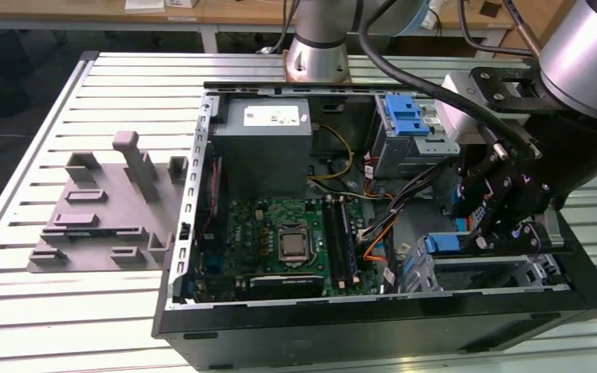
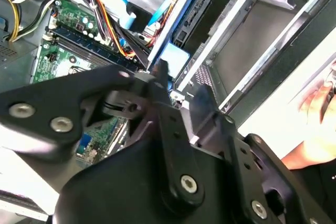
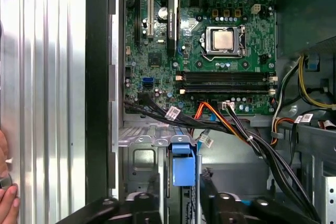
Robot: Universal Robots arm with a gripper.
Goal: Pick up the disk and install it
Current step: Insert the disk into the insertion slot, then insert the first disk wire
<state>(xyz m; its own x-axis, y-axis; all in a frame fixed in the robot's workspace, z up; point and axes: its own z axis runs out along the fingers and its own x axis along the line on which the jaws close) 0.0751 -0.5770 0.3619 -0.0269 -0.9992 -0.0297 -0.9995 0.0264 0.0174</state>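
The disk [image 1: 446, 243] stands on edge at the front corner of the open computer case [image 1: 190, 233], on the exterior view's right, with its blue bracket showing. My gripper [image 1: 485, 233] reaches down into the case there and is open. In the first wrist view the disk's blue bracket [image 3: 182, 165] sits between my two black fingers [image 3: 137, 207], over the metal drive bay [image 3: 140, 156]. In the second wrist view the disk's blue rail [image 2: 176, 30] runs along the silver bay frame [image 2: 247, 30], partly inside it.
The green motherboard [image 1: 288, 237] and bundles of cables [image 1: 376, 233] lie beside the bay. A grey power-supply box [image 1: 267, 136] and another blue-bracketed drive [image 1: 407, 116] sit at the case's back. A grey fixture block [image 1: 106, 210] stands on the slatted table. A person's hand [image 2: 315, 129] rests beside the case.
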